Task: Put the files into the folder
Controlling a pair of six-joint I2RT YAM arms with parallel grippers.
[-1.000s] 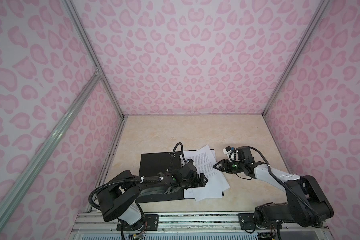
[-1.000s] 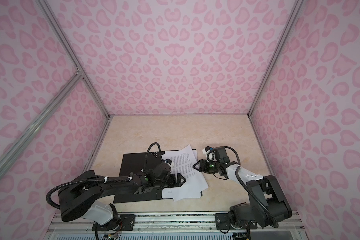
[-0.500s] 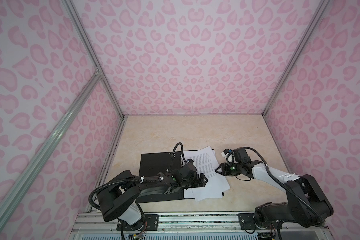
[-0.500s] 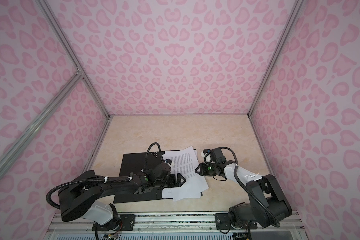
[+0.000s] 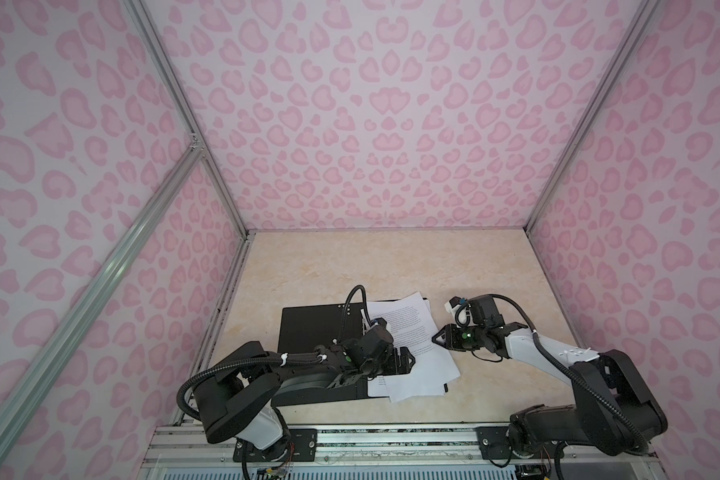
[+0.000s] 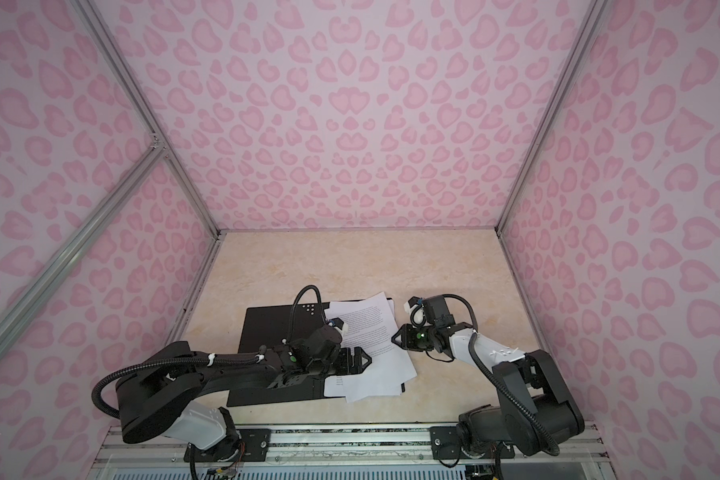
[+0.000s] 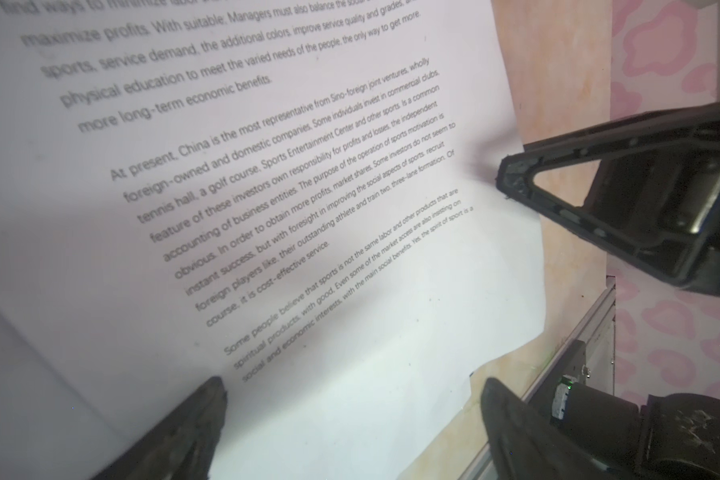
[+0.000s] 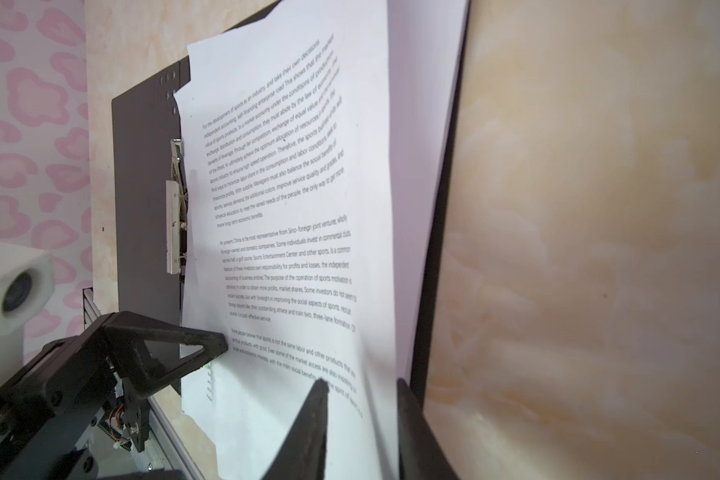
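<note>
The folder (image 5: 308, 328) (image 6: 275, 328) lies open on the table, black inside up, with its metal clip (image 8: 174, 208) along the spine. The files (image 5: 408, 328) (image 6: 366, 328) (image 7: 308, 166) (image 8: 287, 208), white printed sheets, are stacked loosely askew on its right half. My right gripper (image 5: 435, 337) (image 6: 393, 337) (image 8: 362, 390) sits at the stack's right edge. Its jaws are narrow, with the lifted edge of the top sheet in the gap between them. My left gripper (image 5: 410, 361) (image 6: 366, 360) (image 7: 354, 386) hovers wide open over the near part of the stack, holding nothing.
Pink patterned walls (image 5: 599, 270) close in the beige tabletop (image 5: 371, 266) on three sides. An aluminium rail (image 5: 350, 436) carrying both arm bases runs along the front edge. The left arm's body lies across the folder's near half.
The right gripper's jaws have narrowed around the edge of the top sheet and it has shifted slightly to the right and toward the front. The left arm has not moved.
</note>
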